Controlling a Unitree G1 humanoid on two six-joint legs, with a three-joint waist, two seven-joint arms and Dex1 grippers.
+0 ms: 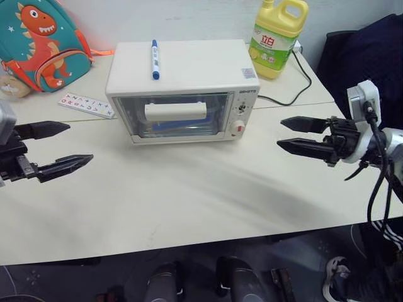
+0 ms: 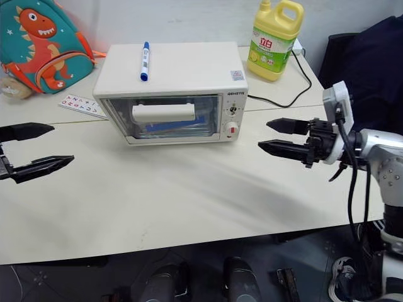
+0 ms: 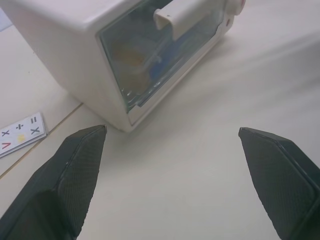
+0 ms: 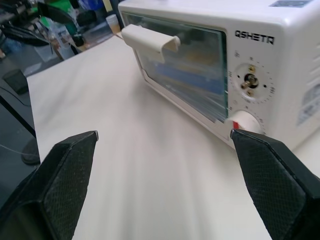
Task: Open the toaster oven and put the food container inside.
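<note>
The cream-white toaster oven [image 1: 201, 69] stands at the back middle of the table with its glass door [image 1: 178, 117] closed and its white bar handle [image 1: 175, 112] across the front. Through the glass I see the food container [image 3: 136, 56], a clear box with blue parts [image 1: 179, 124], lying inside. My left gripper [image 1: 80, 143] hovers open over the table to the oven's left, apart from it. My right gripper [image 1: 279, 133] hovers open to the oven's right, its fingers pointing at the knob side. Both hold nothing.
A blue marker [image 1: 154, 60] lies on the oven's top. Behind are a dinosaur backpack [image 1: 41, 41] at the left, a symbol card [image 1: 87, 104], a yellow detergent bottle [image 1: 277, 38] and a black cable [image 1: 303, 70]. The table's front edge [image 1: 189, 244] runs near me.
</note>
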